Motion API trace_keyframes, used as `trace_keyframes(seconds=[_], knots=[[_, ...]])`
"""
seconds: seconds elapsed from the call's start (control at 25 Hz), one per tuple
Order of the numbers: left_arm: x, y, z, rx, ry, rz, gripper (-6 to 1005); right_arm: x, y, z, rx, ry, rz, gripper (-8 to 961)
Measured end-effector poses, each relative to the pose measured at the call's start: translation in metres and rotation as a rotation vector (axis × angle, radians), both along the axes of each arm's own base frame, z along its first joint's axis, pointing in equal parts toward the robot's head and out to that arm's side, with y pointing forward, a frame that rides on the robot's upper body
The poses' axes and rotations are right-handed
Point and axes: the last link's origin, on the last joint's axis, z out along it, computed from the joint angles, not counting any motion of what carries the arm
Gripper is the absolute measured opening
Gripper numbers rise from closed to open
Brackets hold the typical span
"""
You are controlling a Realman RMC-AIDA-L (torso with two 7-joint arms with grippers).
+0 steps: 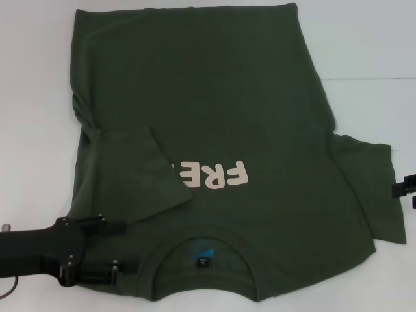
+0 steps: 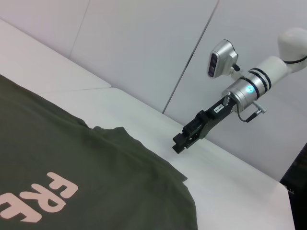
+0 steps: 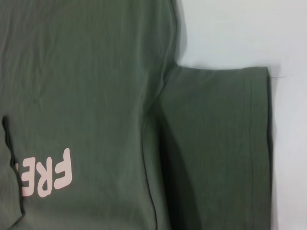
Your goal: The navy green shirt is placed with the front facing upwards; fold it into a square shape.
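Head view: the navy green shirt lies front up across the white table, collar toward the robot at 6 o'clock, hem at 12 o'clock. Its pink lettering reads upside down near the middle. The sleeve at 9 o'clock is already folded inward over the chest, covering the end of the word. The sleeve at 3 o'clock lies flat and spread. The left gripper sits at 7 o'clock, over the folded side just beside the collar; its two fingers stand apart with nothing between them, so it looks released. Only a dark tip of the right gripper shows at the 3 o'clock edge, just beside the flat sleeve; whether it is open or clenched cannot be told.

Left wrist view: the shirt fills the 7 o'clock half. The right gripper hangs above bare table just beyond the fabric's edge, not touching it.

Right wrist view: the unfolded sleeve lies at 4 o'clock, smooth, with the table beyond.

Judgement: the first side fold looks done and the second is still to come. The next move likely calls for the right gripper to pinch the flat sleeve's outer edge and carry it inward toward the lettering.
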Motion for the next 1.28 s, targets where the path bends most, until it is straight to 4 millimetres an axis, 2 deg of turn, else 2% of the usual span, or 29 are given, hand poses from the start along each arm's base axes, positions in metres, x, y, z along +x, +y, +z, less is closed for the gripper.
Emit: trace_keyframes(seconds=[0.28,1.28], knots=[[0.0,0.0,0.0,-0.002,-0.004,0.0,919,0.003,-0.002,0.004,-0.022,-0.026,-0.006,639],[-0.001,0.002,0.001,0.005,0.001,0.004,919,0.007,-0.001,-0.015,-0.031,-0.074,-0.001,639]])
